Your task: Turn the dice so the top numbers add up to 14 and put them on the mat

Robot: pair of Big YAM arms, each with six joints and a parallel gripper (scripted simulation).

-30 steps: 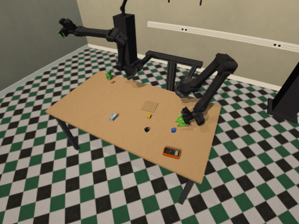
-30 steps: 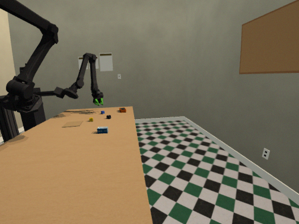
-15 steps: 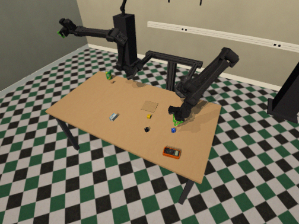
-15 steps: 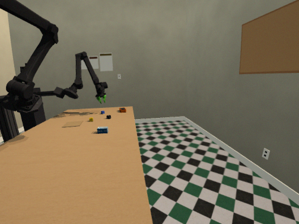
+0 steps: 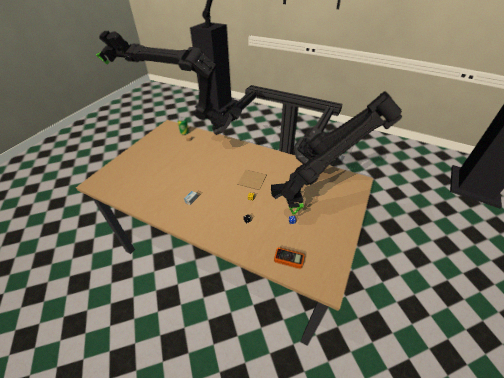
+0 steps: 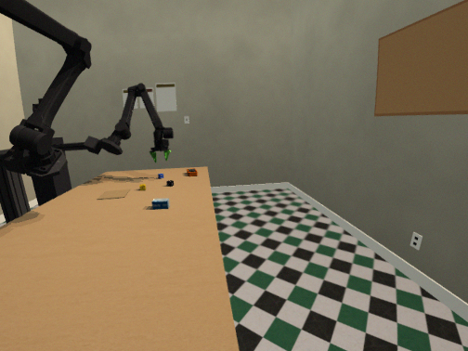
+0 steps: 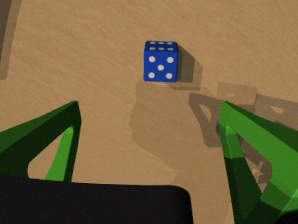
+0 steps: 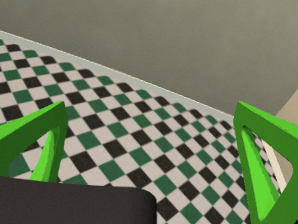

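My left gripper is spread wide, with nothing between its fingers, and hangs above the table near the blue die. In my left wrist view that die lies beyond my fingertips, its position across the picture falling between them, just off the middle, and it touches neither one. The face with five pips is turned most squarely to that camera; a face with six shows as a narrow band along the far edge. The blue die rests on bare tabletop, well apart from the mat. The yellow die sits nearest the mat, just beside it but off it, and the black die lies farther out; I cannot read the pips on either. My right gripper is also wide apart and holds nothing, stretched out well away from all three dice, its camera looking at checkered floor and wall.
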